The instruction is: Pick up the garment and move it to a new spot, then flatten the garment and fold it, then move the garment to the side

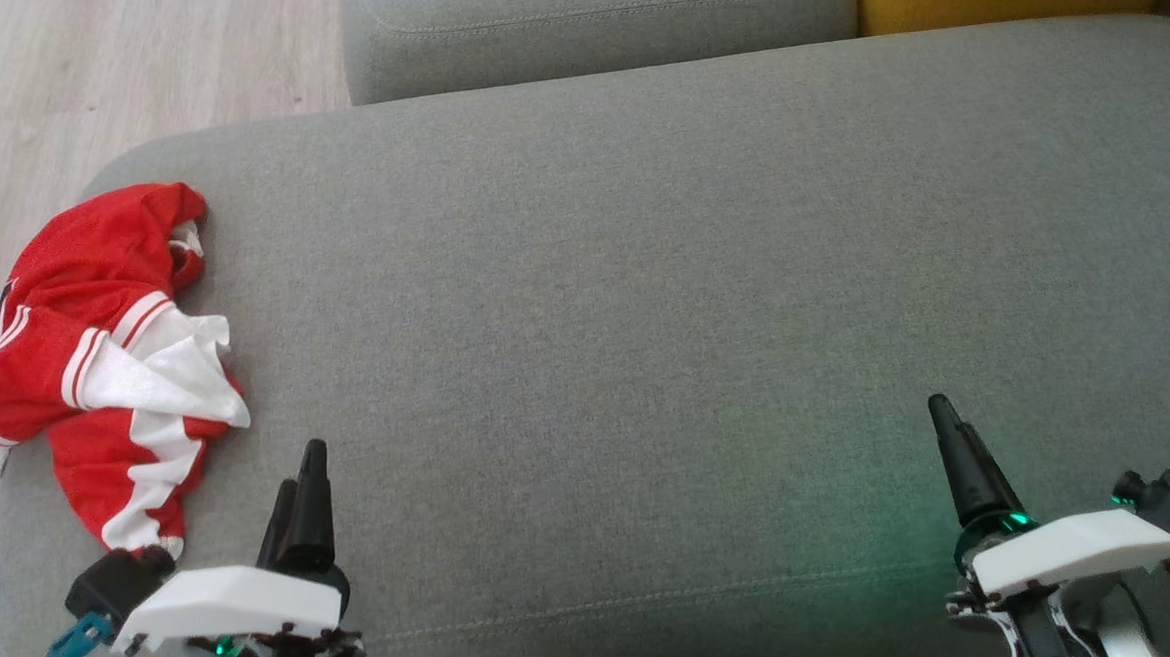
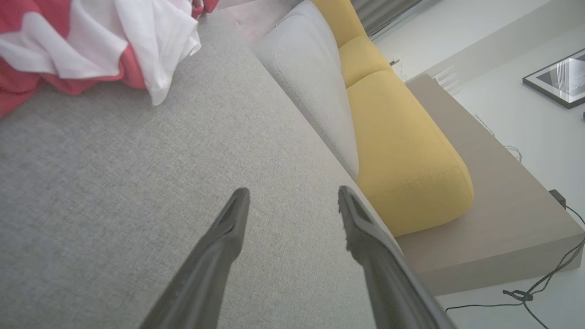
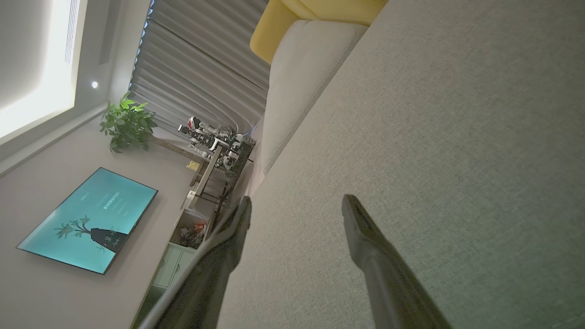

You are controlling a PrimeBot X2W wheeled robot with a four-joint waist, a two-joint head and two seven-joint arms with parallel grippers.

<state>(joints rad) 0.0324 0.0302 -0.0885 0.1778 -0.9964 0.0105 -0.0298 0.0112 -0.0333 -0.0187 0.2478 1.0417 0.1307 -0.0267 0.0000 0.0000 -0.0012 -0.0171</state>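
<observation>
In the head view the first step has not begun: the red and white garment (image 1: 96,354) lies crumpled on the grey seat (image 1: 592,268), just ahead of the left gripper (image 1: 302,465) and off to its outer side, with part of it hanging over the seat's edge. It is well apart from the right gripper (image 1: 952,419), across the bare cushion. Neither gripper holds anything. The next move, as I judge it, calls for the left arm to reach forward and outward and pinch a raised fold, since the heap offers no flat edge. No lettering or brand shows on the cloth from here. In the left wrist view the left gripper (image 2: 292,194) stands with its fingers wide apart over bare fabric. The garment (image 2: 91,45) is beyond the tips toward the upper left, and a yellow cushion (image 2: 402,151) is off to the right. In the right wrist view the right gripper (image 3: 297,203) is likewise spread and empty above the seat. A wall screen (image 3: 89,219) far beyond it carries a line of writing too small to read.
</observation>
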